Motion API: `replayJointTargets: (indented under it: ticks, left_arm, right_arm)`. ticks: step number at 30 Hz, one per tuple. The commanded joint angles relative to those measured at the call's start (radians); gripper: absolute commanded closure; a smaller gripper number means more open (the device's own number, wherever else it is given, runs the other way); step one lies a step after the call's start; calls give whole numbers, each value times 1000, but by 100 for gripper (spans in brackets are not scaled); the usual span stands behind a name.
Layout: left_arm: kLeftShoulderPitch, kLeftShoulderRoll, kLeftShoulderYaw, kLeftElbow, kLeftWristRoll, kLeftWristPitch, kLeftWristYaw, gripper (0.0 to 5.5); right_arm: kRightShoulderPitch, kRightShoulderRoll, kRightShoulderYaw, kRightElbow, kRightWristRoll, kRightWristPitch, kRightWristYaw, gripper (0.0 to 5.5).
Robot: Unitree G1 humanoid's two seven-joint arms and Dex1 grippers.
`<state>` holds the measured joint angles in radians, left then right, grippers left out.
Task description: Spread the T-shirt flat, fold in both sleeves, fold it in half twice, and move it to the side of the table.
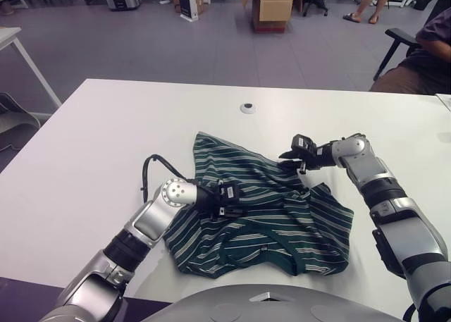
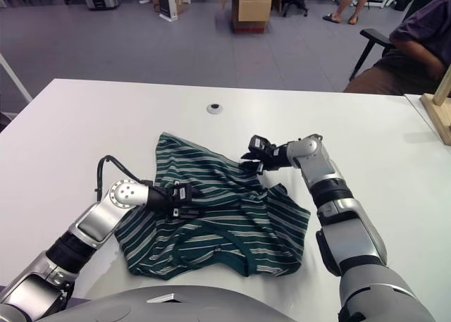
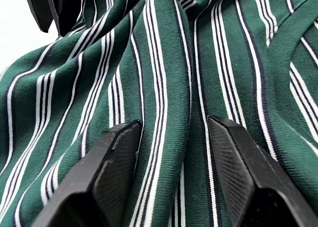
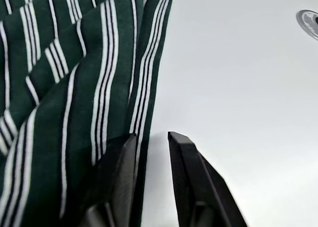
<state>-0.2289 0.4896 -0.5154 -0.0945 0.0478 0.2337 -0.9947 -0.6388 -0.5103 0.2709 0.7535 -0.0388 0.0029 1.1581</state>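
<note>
The left arm [image 1: 144, 227] and right arm [image 1: 384, 192] were silver-grey shells broken by black ribbed joint bands. A round silver cap [image 1: 176, 192] dotted with small screws sat at the left wrist, where a black cable [image 1: 150, 168] looped out. The left claw [image 1: 229, 199] and right claw [image 1: 290, 155] were black, their blunt fingers [image 3: 114, 157] finely cross-hatched.

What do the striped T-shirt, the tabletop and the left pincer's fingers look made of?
The green T-shirt with white and dark stripes looks like soft knit, probably cotton jersey: fine ribbing, loose folds. The white table seems smooth matte laminate or painted board; unclear which. The fingers of the left pincer look like black moulded plastic or rubber, with a fine cross-hatched texture.
</note>
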Motion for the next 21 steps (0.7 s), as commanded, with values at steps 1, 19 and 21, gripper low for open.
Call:
replayJointTargets:
  ticks: [1, 19, 21]
  left_arm:
    - [25, 40, -13, -16, 3, 18, -33, 301]
    - [-120, -28, 62, 21, -11, -19, 47, 301]
    - [-144, -38, 98, 26, -54, -4, 32, 301]
  right_arm:
    - [-34, -7, 41, 46, -80, -73, -40, 431]
    - [-274, 200, 236, 582, -466, -201, -752, 431]
    - [-292, 207, 208, 595, -458, -190, -836, 431]
